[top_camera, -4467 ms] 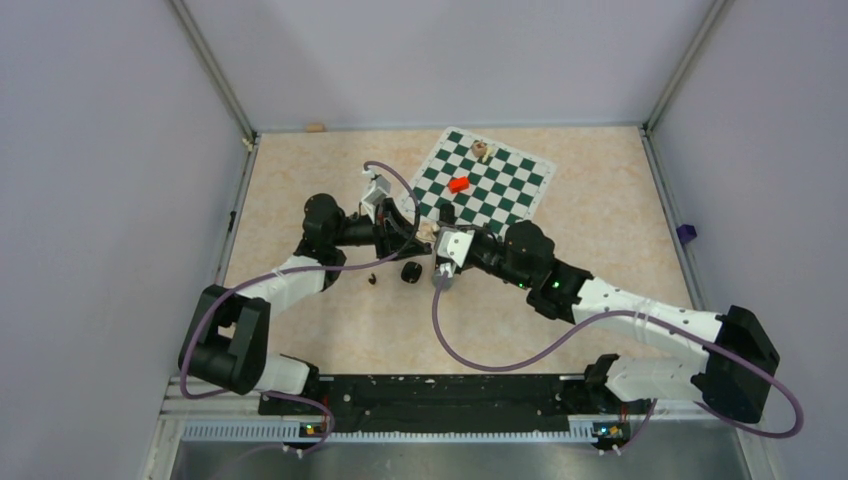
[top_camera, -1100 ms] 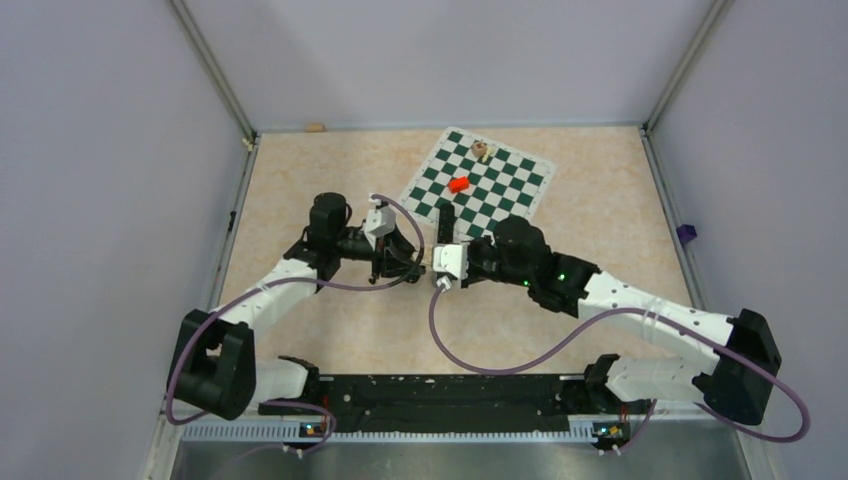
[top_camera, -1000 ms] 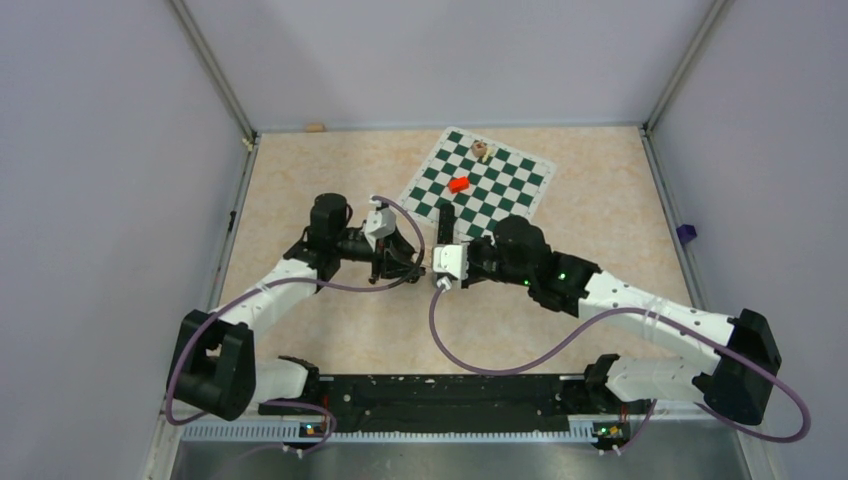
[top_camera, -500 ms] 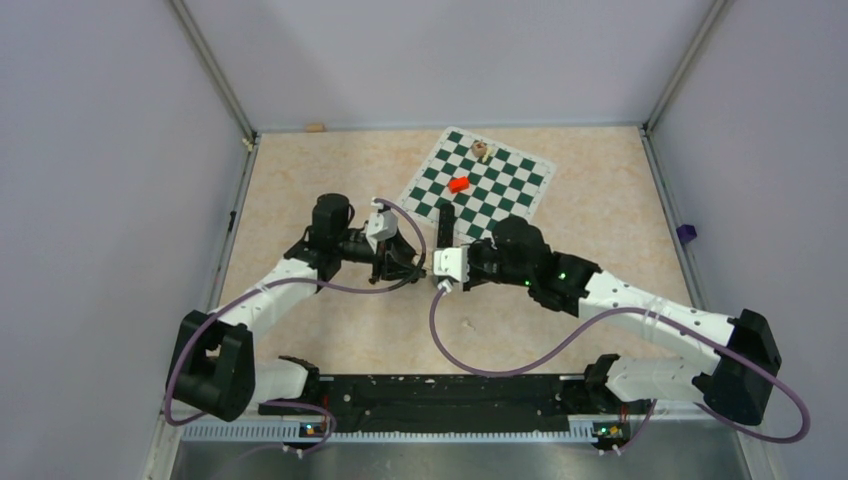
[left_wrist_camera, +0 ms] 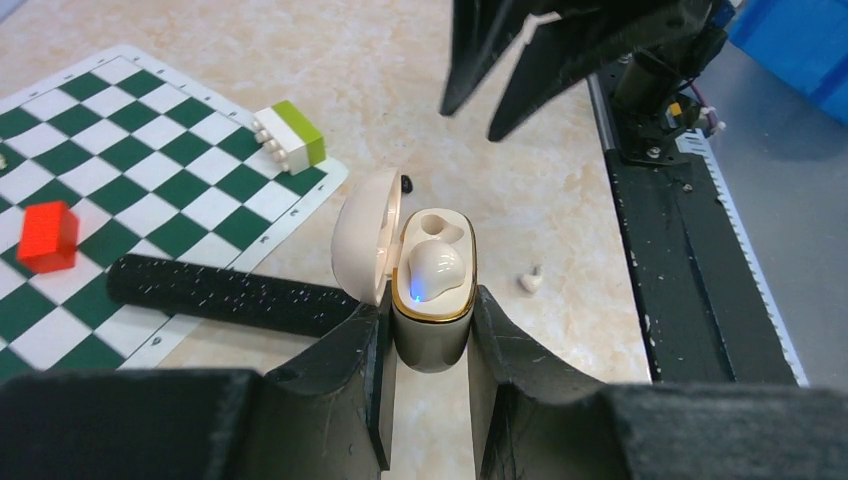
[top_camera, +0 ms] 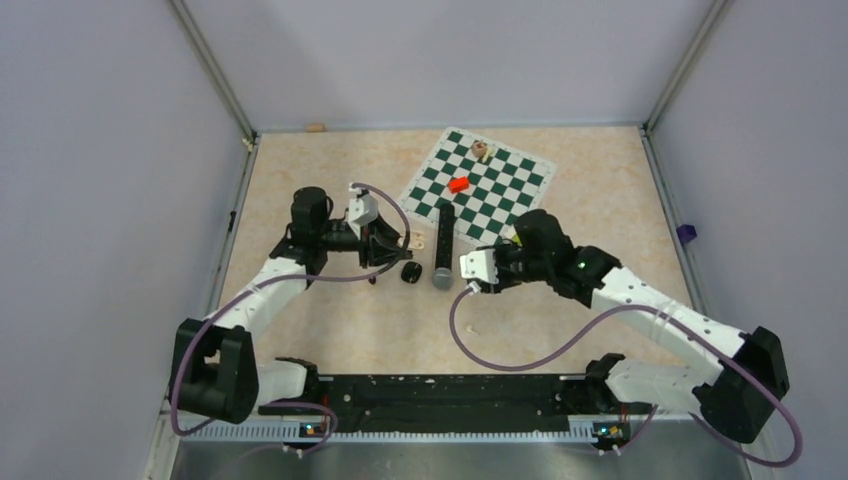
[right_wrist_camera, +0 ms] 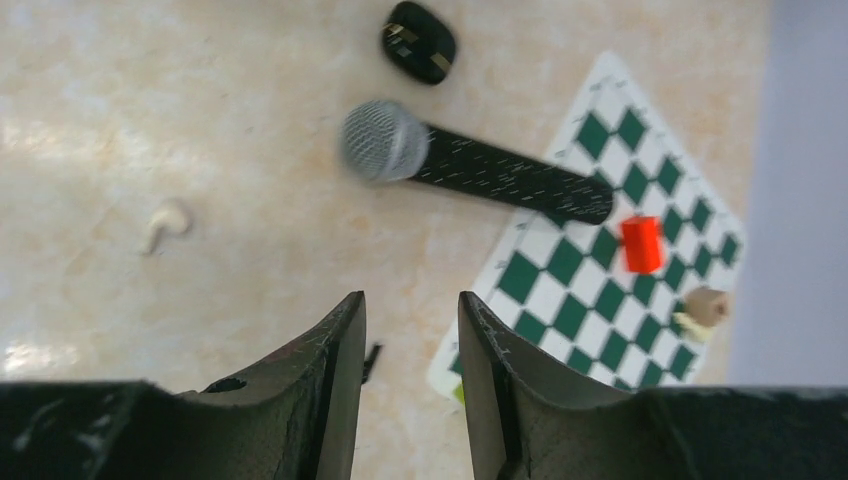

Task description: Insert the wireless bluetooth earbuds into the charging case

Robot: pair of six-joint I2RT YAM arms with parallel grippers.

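Note:
My left gripper (left_wrist_camera: 430, 305) is shut on an off-white charging case (left_wrist_camera: 432, 325) and holds it upright with its lid (left_wrist_camera: 362, 235) open. One off-white earbud (left_wrist_camera: 436, 270) sits in the case, and the socket beside it is bare. In the top view the left gripper (top_camera: 400, 241) is left of the microphone. A second off-white earbud (left_wrist_camera: 530, 281) lies loose on the table; it also shows in the right wrist view (right_wrist_camera: 163, 222). A tiny black earbud (top_camera: 372, 280) lies near the left arm. My right gripper (right_wrist_camera: 410, 300) (top_camera: 462, 272) is open and empty, right of the microphone.
A black microphone (top_camera: 443, 245) lies between the grippers, its head toward me. A shut black case (top_camera: 410, 271) lies beside it. A green chessboard (top_camera: 500, 190) behind carries a red piece (top_camera: 459, 184), a tan piece (top_camera: 481, 150) and a yellow-green block (left_wrist_camera: 290, 135).
The two grippers have drawn apart: the left moved left with the case, the right moved right and toward me. The microphone head and black case now show between them.

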